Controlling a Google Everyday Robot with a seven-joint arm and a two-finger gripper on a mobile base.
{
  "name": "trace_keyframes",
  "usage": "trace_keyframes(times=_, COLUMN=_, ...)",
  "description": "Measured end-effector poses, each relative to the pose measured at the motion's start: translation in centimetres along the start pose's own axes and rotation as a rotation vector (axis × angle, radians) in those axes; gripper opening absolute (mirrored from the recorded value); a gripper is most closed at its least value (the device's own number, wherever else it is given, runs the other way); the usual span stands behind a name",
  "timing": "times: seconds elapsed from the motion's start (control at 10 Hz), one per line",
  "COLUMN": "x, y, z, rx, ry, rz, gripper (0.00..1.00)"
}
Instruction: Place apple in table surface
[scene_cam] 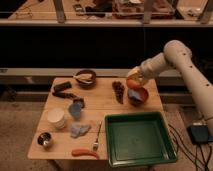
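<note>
Tool (134, 80) is closed around the apple (132, 84), which sits at its tip, raised just above the reddish-brown bowl (138, 97) at the far right of the tabletop (102, 107), behind the green tray (140, 137).

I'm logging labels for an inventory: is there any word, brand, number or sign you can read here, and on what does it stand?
None: no text in the view can be read.
The white cup, the green tray and the robot arm show no legible marking.
The clutter on the shelf at the back is too blurred to read.
The gripper, holding the apple above the reddish bowl, bears no readable label.
</note>
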Motion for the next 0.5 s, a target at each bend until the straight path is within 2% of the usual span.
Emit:
trace_keyframes(times=0.2, x=0.8, y=-1.4, z=-2.9, rx=0.052, ry=0.102, rz=-0.011, gripper=0.0)
trace_keyframes(times=0.4, x=0.4, y=-2.6, z=-2.4, rx=0.085, ry=0.148, rz=-0.034, gripper=0.0)
trace_keyframes(times=0.5, x=-0.2, y=-3.2, z=-1.3, rx=0.109, ry=0.181, rz=-0.053, gripper=0.0)
